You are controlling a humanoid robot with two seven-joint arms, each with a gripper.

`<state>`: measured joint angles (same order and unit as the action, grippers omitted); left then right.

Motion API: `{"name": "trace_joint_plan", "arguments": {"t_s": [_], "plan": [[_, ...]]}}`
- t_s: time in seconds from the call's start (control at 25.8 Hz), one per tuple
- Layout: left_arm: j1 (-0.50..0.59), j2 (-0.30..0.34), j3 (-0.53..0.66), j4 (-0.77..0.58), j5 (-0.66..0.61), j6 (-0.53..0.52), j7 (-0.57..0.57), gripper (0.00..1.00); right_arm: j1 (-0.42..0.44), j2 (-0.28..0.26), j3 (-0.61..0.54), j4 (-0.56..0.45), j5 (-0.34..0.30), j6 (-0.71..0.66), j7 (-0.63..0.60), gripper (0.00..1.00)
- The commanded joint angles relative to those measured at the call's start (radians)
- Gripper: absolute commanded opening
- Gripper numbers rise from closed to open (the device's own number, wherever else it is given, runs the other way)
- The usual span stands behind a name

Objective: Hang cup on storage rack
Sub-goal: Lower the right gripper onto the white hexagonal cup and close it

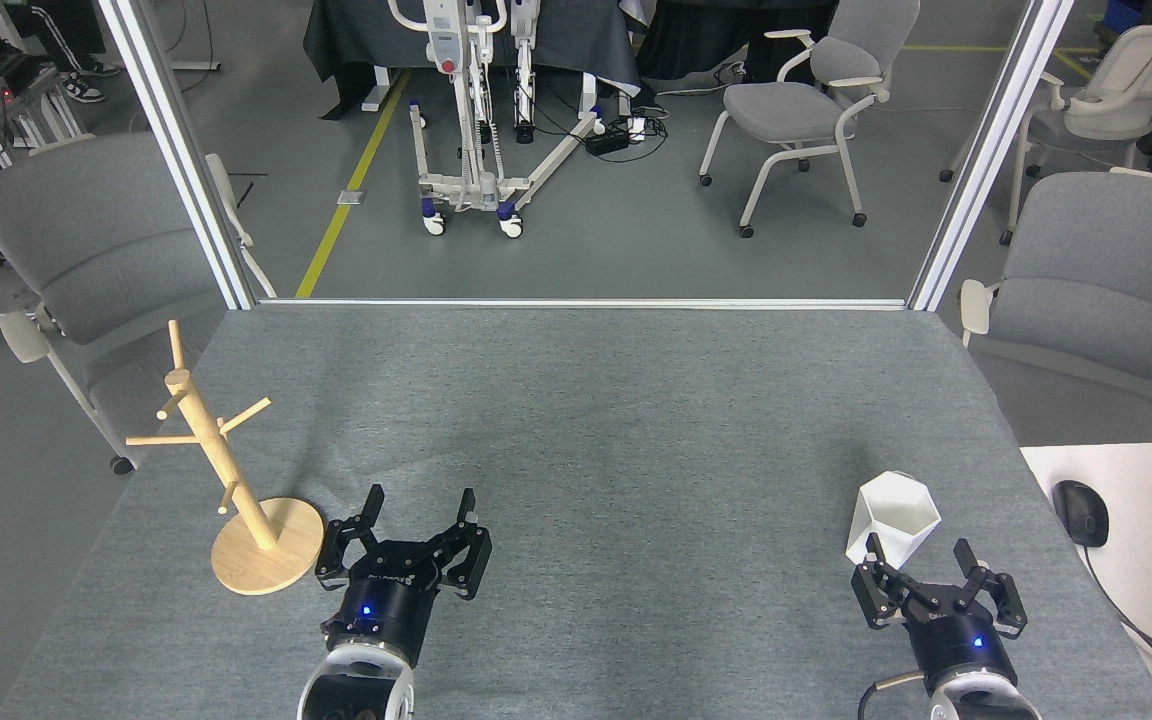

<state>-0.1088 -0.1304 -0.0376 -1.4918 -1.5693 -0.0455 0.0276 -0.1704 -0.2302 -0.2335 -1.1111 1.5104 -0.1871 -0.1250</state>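
A workshop floor with grey chairs (806,95) and a wheeled stand (476,110) is seen beyond a wide table (596,420) covered in coarse grey fabric, slightly creased near its middle. The rack (226,470), of pale smooth wood with a round disc base, a post and thin angled pegs, is set upright at the near left; every peg is bare. The cup (891,525), matte white and faceted to a hexagonal mouth, is stood at the near right, well apart from the rack. The left gripper (419,510) is held spread and empty just beside the rack's base. The right gripper (916,558) is spread wide right at the cup, nothing yet gripped. Grasping, carrying and hanging are judged all left to do.
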Motion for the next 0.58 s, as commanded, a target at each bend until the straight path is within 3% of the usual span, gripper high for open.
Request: {"name": "trace_joint_plan", "arguments": {"t_s": [0.0, 0.54], "plan": [[-0.011, -0.002, 0.001, 0.012, 0.000, -0.001, 0.000, 0.99, -0.006, -0.005, 0.019, 0.007, 0.002, 0.003, -0.001, 0.99], [-0.034, -0.002, 0.001, 0.051, 0.000, -0.001, 0.003, 0.99, -0.077, -0.006, 0.034, 0.094, 0.010, 0.008, -0.001, 0.99]]}}
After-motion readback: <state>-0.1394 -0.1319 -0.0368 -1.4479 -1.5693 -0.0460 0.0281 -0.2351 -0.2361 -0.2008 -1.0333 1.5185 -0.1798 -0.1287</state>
